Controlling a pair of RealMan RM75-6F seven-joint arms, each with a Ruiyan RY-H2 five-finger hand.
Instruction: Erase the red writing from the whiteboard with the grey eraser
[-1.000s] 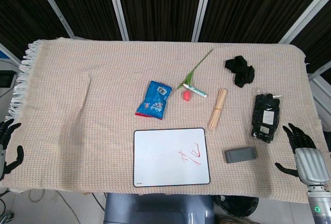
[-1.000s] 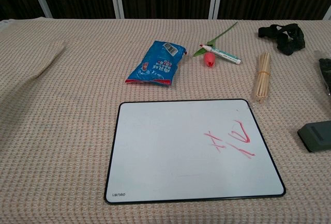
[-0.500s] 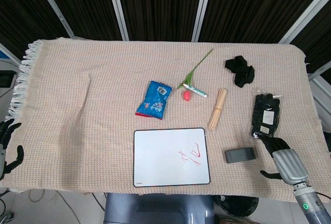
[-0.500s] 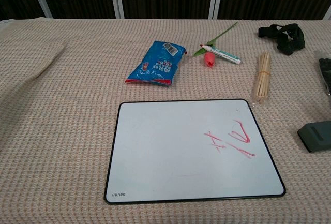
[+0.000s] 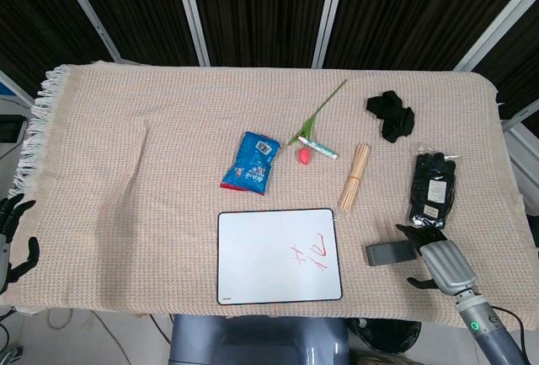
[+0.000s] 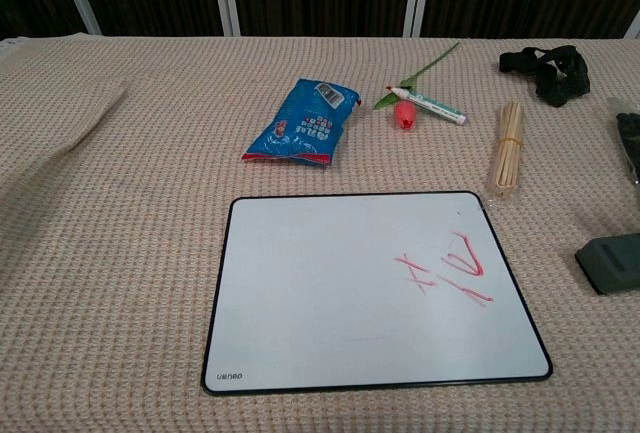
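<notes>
Nothing erased yet: red writing (image 6: 445,268) intact on the right part of the whiteboard (image 6: 320,293). Grey eraser (image 5: 390,253) lying on the cloth just right of the whiteboard, not lifted. Right hand (image 5: 438,260) right beside the eraser's far end, fingers spread, touching or not impossible to tell. Left hand (image 5: 13,238) idle at the table's left edge, fingers apart, empty. All left: grasping, carrying over, wiping.
</notes>
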